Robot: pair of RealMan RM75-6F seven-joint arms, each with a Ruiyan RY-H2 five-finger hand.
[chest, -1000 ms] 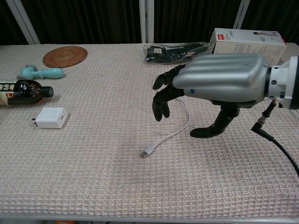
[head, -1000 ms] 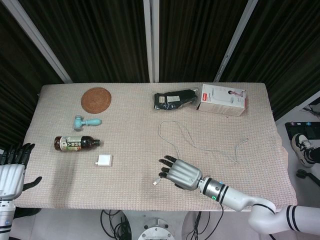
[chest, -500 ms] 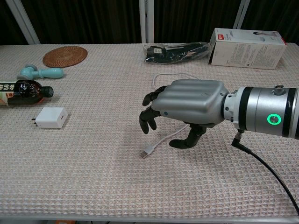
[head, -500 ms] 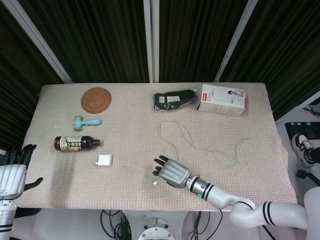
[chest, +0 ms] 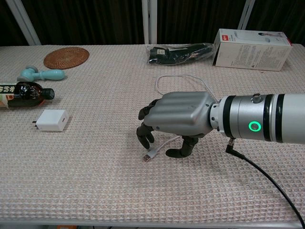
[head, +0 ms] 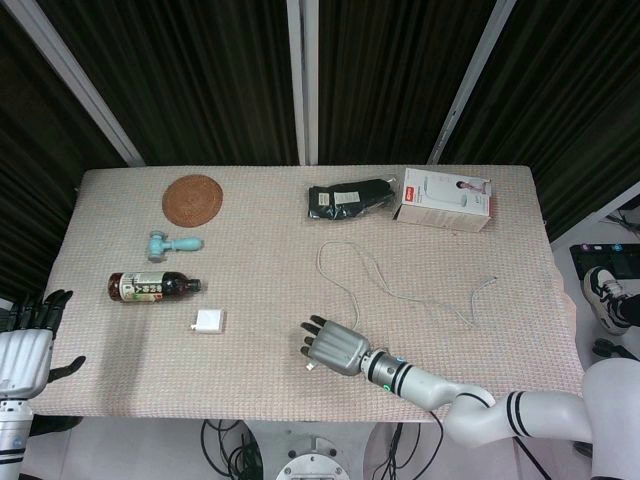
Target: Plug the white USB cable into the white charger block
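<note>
- While the charger (chest: 53, 119) lies apart, the right hand (chest: 177, 120) hovers over the cable (chest: 159, 147) plug — fingers curled, gripping nothing.
- Left hand (head: 24, 345) — off-table, fingers spread, empty.

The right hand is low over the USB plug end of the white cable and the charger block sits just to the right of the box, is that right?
Not quite. The white charger block lies by the dark bottle on the left, far from the box, as the chest view shows. The right hand is indeed low over the USB plug.

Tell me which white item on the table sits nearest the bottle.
The small white charger block, just right of the bottle; the white cable and white box lie farther right.
</note>
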